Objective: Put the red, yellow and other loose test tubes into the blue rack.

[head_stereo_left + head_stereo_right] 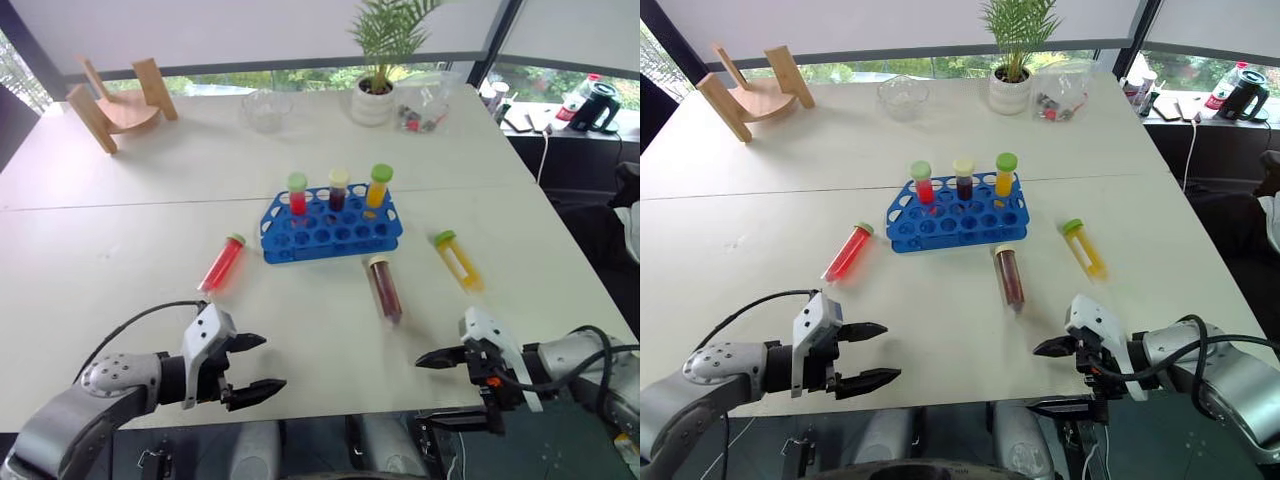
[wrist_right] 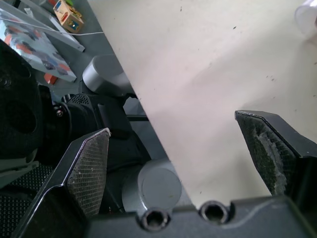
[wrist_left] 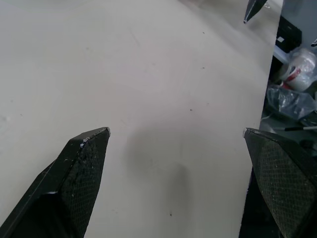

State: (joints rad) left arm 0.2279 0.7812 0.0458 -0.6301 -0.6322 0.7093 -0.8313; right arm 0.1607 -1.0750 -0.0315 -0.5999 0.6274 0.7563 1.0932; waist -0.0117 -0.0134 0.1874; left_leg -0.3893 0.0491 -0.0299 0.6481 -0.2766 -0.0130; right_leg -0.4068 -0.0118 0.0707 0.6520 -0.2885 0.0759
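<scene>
Both grippers empty, jaws spread: left gripper [image 1: 250,367] and right gripper [image 1: 437,388] hang at table edge, well short of blue rack [image 1: 330,231]. Red tube [image 1: 222,263] lies left of rack, maroon tube [image 1: 384,287] just before it, yellow tube [image 1: 459,260] right. Risk: round tubes roll when nudged. Right wrist view shows under-table clutter; head views don't.
</scene>
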